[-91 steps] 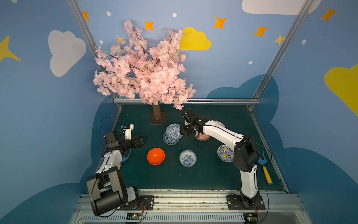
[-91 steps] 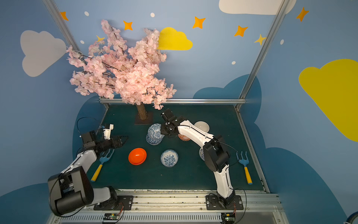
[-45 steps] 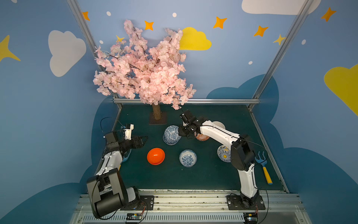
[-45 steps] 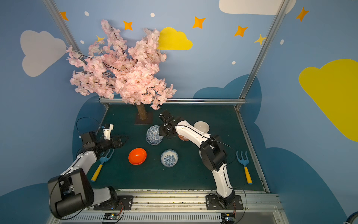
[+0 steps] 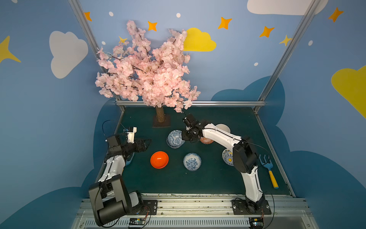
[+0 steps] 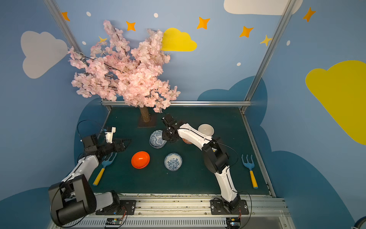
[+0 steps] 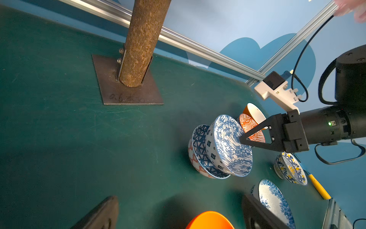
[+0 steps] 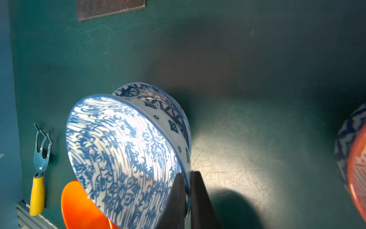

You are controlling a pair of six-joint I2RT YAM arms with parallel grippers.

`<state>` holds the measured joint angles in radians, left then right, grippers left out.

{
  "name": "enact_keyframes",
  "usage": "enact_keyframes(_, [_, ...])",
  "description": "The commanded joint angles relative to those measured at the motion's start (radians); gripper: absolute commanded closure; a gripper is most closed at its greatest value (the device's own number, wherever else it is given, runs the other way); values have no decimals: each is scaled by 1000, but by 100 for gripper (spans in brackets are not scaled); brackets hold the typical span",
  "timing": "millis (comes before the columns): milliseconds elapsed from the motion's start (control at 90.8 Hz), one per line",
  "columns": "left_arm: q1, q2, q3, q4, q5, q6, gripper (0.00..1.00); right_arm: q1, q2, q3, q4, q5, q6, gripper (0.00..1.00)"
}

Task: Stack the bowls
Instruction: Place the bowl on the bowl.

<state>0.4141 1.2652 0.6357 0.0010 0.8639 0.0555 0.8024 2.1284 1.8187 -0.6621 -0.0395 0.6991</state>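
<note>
Beside the tree [image 5: 147,69], the right gripper [image 8: 187,175] pinches the rim of a blue-white bowl [image 8: 122,150], tilted atop a single bowl. Let go like this, it may slide off or tip the stack; the thin rim could slip. The left gripper [image 5: 147,143] hangs open, well apart.

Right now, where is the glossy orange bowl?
In both top views the orange bowl sits alone on the green table, left of centre: a loose blue-and-white bowl to its right, the bowl stack behind it.
</note>
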Motion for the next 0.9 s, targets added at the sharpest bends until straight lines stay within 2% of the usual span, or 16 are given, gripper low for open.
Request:
enact_keyframes(0, [3, -9, -8, 1, 20, 10, 0, 7, 13, 47, -6, -7, 2, 100])
enact_keyframes(518, [3, -19, -11, 2, 20, 7, 0, 7, 51, 75, -17, -12, -4, 97])
enact_keyframes(683, [2, -20, -11, 2, 21, 7, 0, 6, 59, 83, -24, -10, -8, 78])
enact_keyframes(892, [5, -29, -14, 4, 14, 7, 0, 7, 59, 85, -28, -3, -16, 70])
